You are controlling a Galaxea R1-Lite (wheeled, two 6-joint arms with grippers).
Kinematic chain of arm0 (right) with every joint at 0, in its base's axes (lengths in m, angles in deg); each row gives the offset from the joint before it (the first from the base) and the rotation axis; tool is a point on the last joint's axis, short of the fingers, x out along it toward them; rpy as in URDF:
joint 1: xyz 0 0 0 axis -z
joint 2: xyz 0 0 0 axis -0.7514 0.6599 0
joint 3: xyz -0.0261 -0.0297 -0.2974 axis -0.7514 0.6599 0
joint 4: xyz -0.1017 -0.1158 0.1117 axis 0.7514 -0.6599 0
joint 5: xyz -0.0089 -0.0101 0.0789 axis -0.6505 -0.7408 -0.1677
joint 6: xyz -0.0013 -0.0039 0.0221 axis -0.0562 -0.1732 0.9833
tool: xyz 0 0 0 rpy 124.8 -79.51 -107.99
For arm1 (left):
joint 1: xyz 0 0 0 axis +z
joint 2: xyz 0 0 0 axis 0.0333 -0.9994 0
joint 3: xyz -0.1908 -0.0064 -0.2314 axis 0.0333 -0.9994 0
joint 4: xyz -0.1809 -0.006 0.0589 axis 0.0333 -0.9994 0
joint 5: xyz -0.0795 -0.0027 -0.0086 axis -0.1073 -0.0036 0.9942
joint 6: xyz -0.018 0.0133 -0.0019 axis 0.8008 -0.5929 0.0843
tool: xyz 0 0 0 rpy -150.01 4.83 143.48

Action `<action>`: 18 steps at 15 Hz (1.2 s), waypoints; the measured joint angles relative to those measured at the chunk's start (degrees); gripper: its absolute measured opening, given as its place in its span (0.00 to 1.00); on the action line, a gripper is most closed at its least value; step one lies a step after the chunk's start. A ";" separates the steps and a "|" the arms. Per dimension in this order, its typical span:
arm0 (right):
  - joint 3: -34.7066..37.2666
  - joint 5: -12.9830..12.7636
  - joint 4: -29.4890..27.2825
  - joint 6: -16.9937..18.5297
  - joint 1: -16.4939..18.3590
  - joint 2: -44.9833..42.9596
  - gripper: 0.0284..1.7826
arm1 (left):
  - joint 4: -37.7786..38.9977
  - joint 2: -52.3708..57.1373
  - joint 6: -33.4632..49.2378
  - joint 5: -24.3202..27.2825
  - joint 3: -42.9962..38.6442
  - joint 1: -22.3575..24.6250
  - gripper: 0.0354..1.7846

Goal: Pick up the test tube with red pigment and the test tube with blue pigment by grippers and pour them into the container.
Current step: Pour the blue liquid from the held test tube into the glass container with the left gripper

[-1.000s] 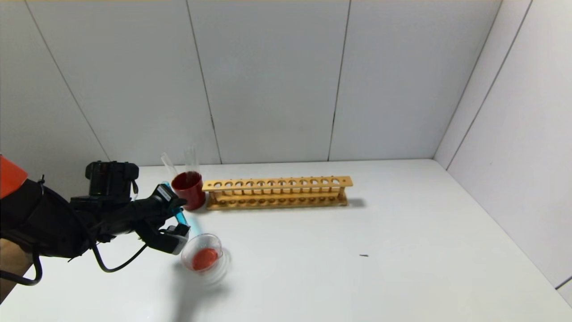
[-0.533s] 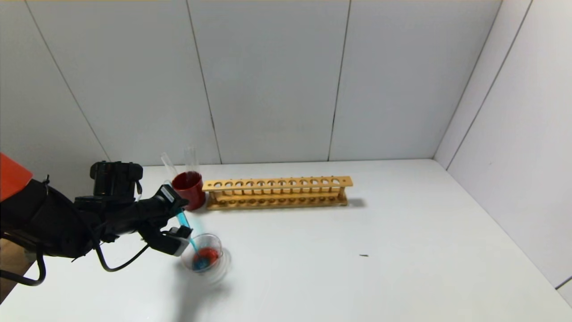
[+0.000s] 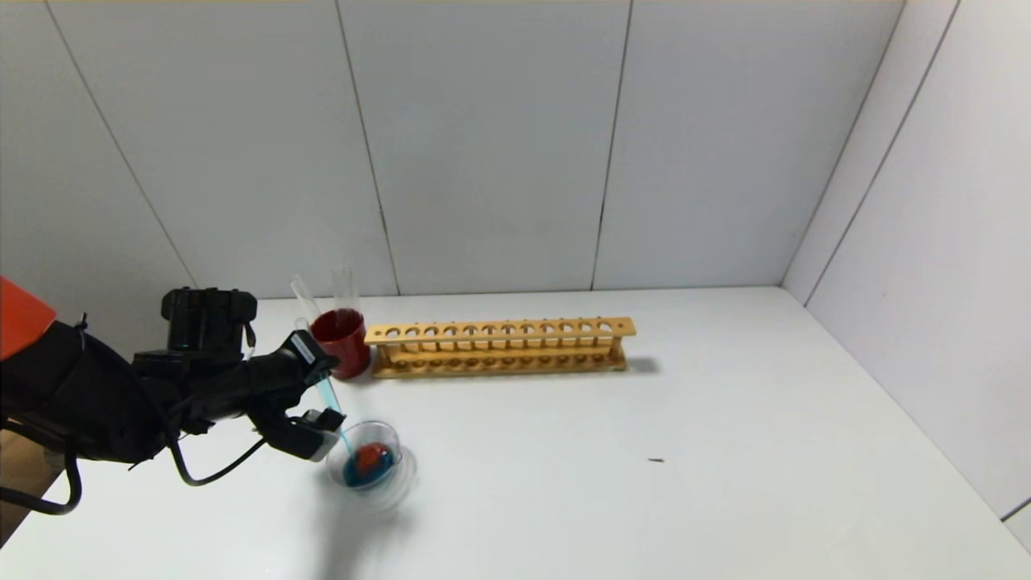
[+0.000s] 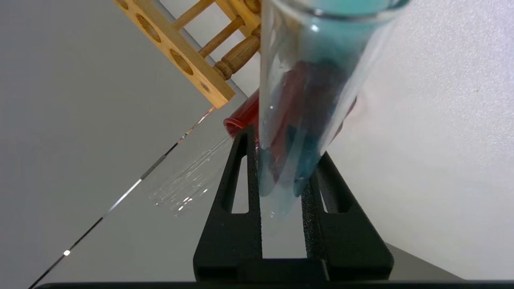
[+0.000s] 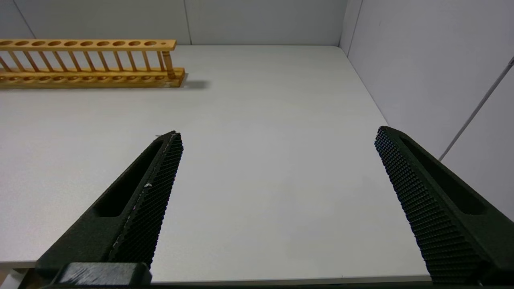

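Note:
My left gripper (image 3: 320,395) is shut on the test tube with blue pigment (image 3: 329,396) and holds it tilted, mouth down over the container (image 3: 388,441). A thin teal stream runs from the tube into this clear glass dish, which holds blue liquid around an orange-red patch. In the left wrist view the black fingers (image 4: 241,168) clamp the blue-stained tube (image 4: 305,60). No tube with red liquid shows; two clear tubes (image 3: 345,283) stand in the red cup (image 3: 342,345), lower ends hidden. My right gripper (image 5: 277,134) is open and empty over bare table, out of the head view.
A long wooden tube rack (image 3: 499,346) stands empty just right of the red cup; it also shows in the right wrist view (image 5: 88,64) and the left wrist view (image 4: 180,60). A small dark speck (image 3: 656,460) lies on the white table. Walls close the back and right.
The left gripper has tipped the blue tube further. Blue liquid has run into the dish, which held only orange-red liquid a second ago. The tube now looks nearly drained.

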 joint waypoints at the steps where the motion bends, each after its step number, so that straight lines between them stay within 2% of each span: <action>1: 0.00 0.00 0.02 0.00 0.00 0.00 0.98 | 0.00 0.15 -0.40 0.00 0.00 0.02 0.17; 14: 0.00 0.00 0.00 0.00 0.00 0.00 0.98 | 0.00 1.40 -5.03 -0.11 0.78 -0.17 0.17; 18: 0.00 -0.02 0.00 0.00 0.00 0.00 0.98 | 0.00 2.45 -7.00 0.00 0.59 -1.52 0.17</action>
